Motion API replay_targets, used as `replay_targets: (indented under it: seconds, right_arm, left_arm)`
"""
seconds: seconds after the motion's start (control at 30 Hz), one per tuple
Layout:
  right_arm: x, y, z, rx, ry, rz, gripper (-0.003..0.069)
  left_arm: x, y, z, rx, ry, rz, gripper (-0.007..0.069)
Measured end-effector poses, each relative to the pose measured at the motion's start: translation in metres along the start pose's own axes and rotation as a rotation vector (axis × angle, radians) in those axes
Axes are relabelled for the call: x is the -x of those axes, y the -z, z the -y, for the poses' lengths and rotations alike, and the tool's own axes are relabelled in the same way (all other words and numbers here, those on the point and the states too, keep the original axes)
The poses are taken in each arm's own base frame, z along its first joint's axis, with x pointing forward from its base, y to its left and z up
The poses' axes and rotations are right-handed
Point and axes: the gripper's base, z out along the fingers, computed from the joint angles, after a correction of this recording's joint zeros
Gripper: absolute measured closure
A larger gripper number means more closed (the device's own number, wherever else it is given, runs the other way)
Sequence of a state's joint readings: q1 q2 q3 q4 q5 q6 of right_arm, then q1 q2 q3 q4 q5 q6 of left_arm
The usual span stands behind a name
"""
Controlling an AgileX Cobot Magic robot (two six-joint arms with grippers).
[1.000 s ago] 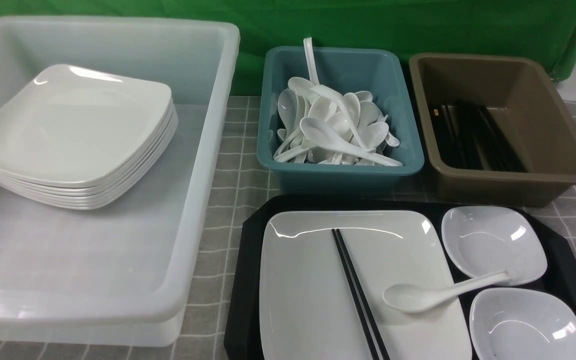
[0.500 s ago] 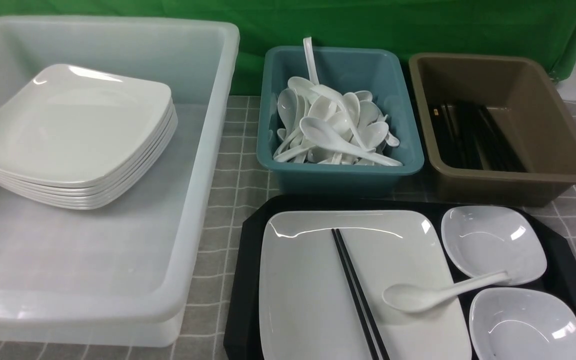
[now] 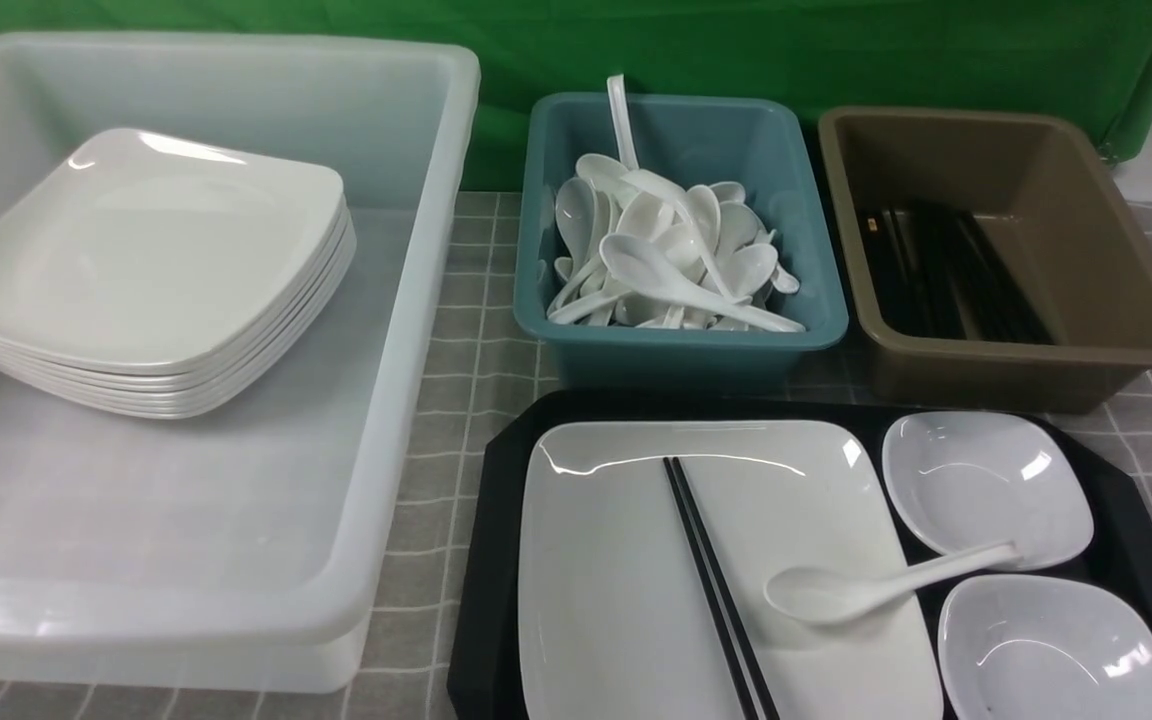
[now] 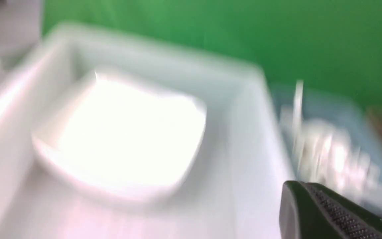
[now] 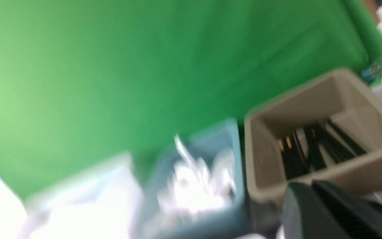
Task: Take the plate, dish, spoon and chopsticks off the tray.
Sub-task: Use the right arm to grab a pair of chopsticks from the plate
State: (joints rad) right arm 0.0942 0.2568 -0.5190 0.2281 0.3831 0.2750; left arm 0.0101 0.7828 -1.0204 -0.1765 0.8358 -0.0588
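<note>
Presently nothing is cleared. Plate is seen on the tray, filling its left and middle. Chopsticks are laid side by side across the plate, running from near its far edge toward the near edge. Spoon is laid with its bowl on the plate's right side and its handle propped on the rim of the far dish. Near dish is set just beside that one, empty. Both dishes are on the tray's right.

Beyond the tray, on the counter, a teal bin is heaped with spoons and a brown bin has black sticks in it. To the left a white bin is loaded with a plate stack.

Neither arm is seen from the front. Left pincer is caught only at the edge of its blurred wrist view, which faces the white bin. Right pincer is caught likewise, facing the teal and brown bins. Both are closed, with nothing seen held.

Step judged: the very start, with no piece yet approached. The loose pieces are judged to come first, since the plate cannot be lifted clean with them on top. The spoon's handle is raised off the surface, so an easy pinch is offered; a pincer would have to be opened and lowered over it. The chopsticks lie flat on the glaze, so a low pinch across both is needed, and slipping is likely.

Against the earlier front views, nothing on the tray or in the bins is found shifted.
</note>
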Motion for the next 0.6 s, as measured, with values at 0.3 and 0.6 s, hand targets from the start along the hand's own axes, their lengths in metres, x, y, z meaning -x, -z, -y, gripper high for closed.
replay_targets:
  seconds: [0.3,0.6]
  right_arm:
    - [0.04,-0.07,-0.047,0.026,0.323,-0.748,0.0631]
    - [-0.008,-0.14,-0.078,0.141,0.495,-1.063,0.0592]
  left_arm:
    - [-0.013,-0.068,0.025,-0.228,-0.15,-0.351,0.0622]
    - [-0.047,-0.085,0.09,-0.403,-0.341,-0.537,0.0622]
